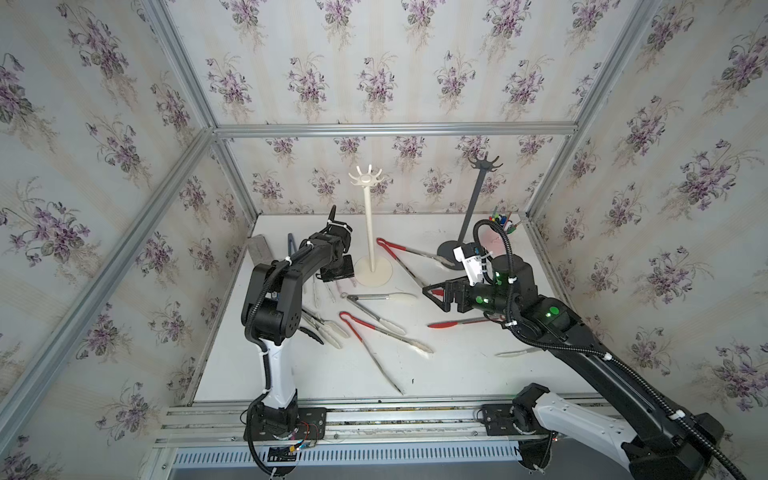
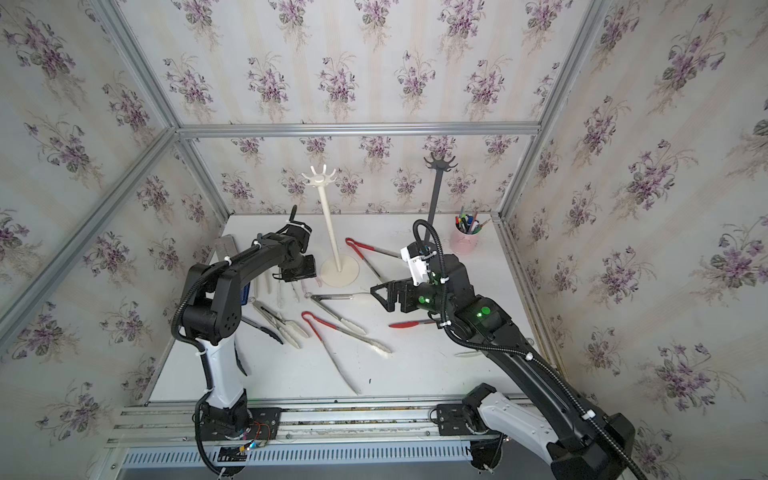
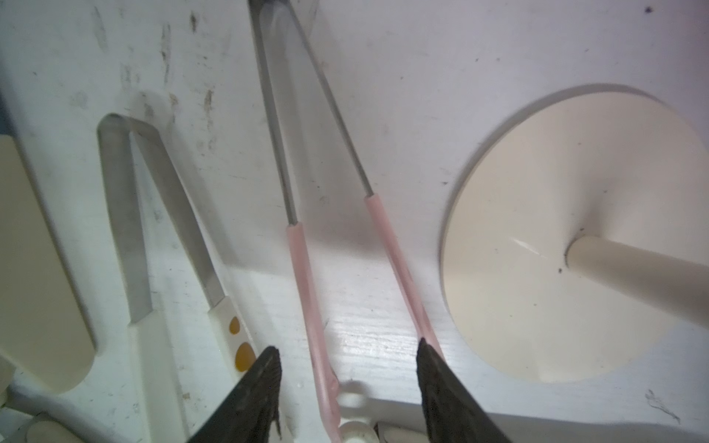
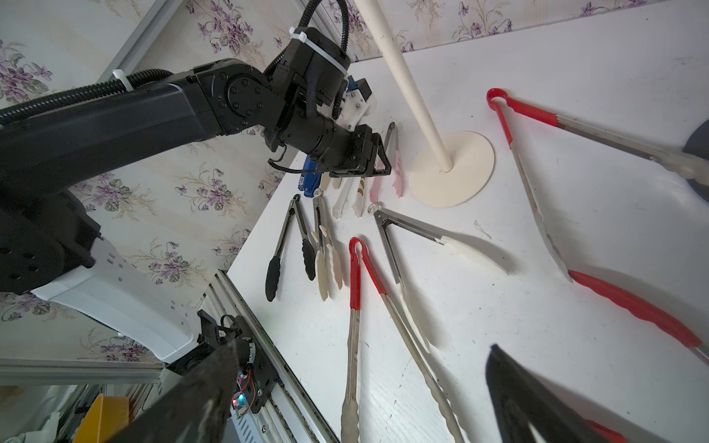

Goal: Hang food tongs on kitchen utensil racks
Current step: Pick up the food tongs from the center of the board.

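Observation:
Several food tongs lie spread over the white table (image 1: 457, 374). My left gripper (image 3: 347, 353) is low over the pink-tipped tongs (image 3: 297, 253), right beside the cream rack's base (image 3: 537, 230). Its jaws are open and straddle both pink arms. One finger (image 3: 427, 364) touches one arm; the other finger (image 3: 268, 368) stands apart from the other arm. In both top views the left gripper (image 1: 336, 272) (image 2: 297, 270) points down next to the cream utensil rack (image 1: 370, 224). The dark rack (image 1: 473, 199) stands at the back right with bare hooks. My right gripper (image 1: 434, 293) hovers open and empty above the table.
White tongs with orange dots (image 3: 153, 230) lie close beside the pink ones. Red-handled tongs (image 1: 395, 332), steel tongs with white tips (image 1: 374, 307), black-tipped tongs (image 4: 284, 245) and a blue tool (image 4: 310, 180) lie nearby. A pink pen cup (image 2: 465, 241) stands back right, a grey block (image 1: 259, 247) back left.

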Action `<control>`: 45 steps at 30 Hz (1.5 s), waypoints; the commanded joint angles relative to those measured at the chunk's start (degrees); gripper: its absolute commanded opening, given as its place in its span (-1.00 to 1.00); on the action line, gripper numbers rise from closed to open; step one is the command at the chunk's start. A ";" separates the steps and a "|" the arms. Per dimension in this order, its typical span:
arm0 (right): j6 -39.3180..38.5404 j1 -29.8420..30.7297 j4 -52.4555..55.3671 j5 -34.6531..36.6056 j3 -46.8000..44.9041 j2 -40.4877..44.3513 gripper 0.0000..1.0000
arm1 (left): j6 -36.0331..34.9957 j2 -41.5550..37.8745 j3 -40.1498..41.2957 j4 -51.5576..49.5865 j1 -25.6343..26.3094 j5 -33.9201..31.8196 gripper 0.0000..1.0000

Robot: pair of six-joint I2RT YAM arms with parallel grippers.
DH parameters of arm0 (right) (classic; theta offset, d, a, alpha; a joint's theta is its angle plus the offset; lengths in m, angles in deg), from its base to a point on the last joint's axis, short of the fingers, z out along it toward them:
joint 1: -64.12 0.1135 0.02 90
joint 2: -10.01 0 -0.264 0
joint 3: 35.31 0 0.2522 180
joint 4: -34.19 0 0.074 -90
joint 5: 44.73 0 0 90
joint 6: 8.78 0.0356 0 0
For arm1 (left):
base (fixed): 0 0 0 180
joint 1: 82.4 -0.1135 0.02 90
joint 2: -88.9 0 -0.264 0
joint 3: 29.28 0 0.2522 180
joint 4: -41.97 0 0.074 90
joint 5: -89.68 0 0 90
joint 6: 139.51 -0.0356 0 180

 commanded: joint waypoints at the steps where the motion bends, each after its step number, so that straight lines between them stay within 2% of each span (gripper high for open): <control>1: 1.53 0.03 -1.31 -0.10 -0.25 0.24 1.00 | 0.50 0.66 -0.30 -1.14 -0.31 -2.08 0.12; 3: 1.77 0.08 -1.54 -0.04 -0.50 0.24 1.00 | 0.04 1.29 -0.74 -1.09 -0.41 -2.26 0.11; 10: 2.16 0.08 -2.03 0.46 -0.86 0.31 1.00 | -1.58 4.33 -3.50 -1.06 -0.83 -1.13 -0.26; 17: 2.23 0.08 -2.33 0.80 -1.30 0.82 1.00 | -2.12 5.70 -3.57 -1.05 -1.03 -1.37 -0.48; 26: 1.18 0.08 -3.71 1.23 -2.01 -0.63 1.00 | -5.77 4.07 -2.53 -1.03 -1.06 -0.92 -0.98; 32: -3.55 -1.11 -6.61 -1.04 -2.29 -1.03 1.00 | -8.49 -0.93 0.39 0.09 -0.96 -1.45 -1.00; 36: -4.35 -6.06 -8.03 -4.28 -2.03 -2.02 1.00 | -9.49 -5.83 2.54 0.88 -0.62 -1.72 -1.00; 45: -8.44 -11.31 -8.65 -8.64 1.97 -6.19 1.00 | -9.32 -21.44 8.76 2.43 0.41 -4.18 -1.00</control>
